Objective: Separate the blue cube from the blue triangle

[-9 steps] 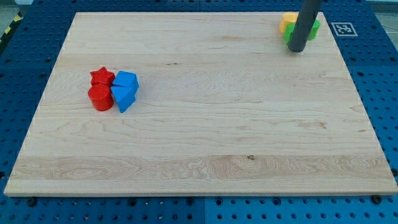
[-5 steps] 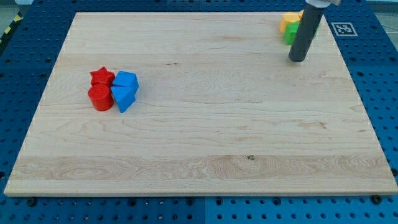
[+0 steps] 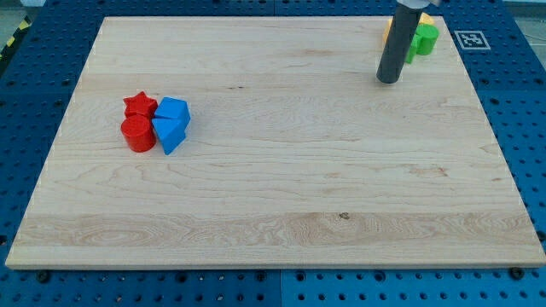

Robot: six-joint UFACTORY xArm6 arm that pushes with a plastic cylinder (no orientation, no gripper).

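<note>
Over on the left side of the frame, a little above mid-height, sits the small blue cube [image 3: 173, 111], and pressed right up against its lower edge is the blue triangular block [image 3: 170, 133], the two touching so closely they read almost as one blue lump, with the cube toward the view's top and the triangle toward the view's bottom. Hard against their left flank are two red pieces, a red star-shaped block [image 3: 140, 105] beside the cube and a red round cylinder [image 3: 137, 135] beside the triangle, so the whole foursome is packed tight on the pale wooden board [image 3: 281, 179]. Now look far across to the upper right: my tip [image 3: 388, 80], the bottom end of the dark straight rod, rests on the board well apart from the blue pair, carrying nothing and touching no block. Just behind the rod, near the board's top right corner, a green block [image 3: 423, 38] shows clearly and a sliver of a yellow-orange block [image 3: 391, 26] peeks out on the rod's left side; its shape is too hidden to call. The relation that matters: the blue pair lies to the left and somewhat lower in the frame from my tip, and the seam between cube and triangle runs roughly left to right, open on the right side. A push will probably need to enter from that free right side, since the red blocks wall off the left.
</note>
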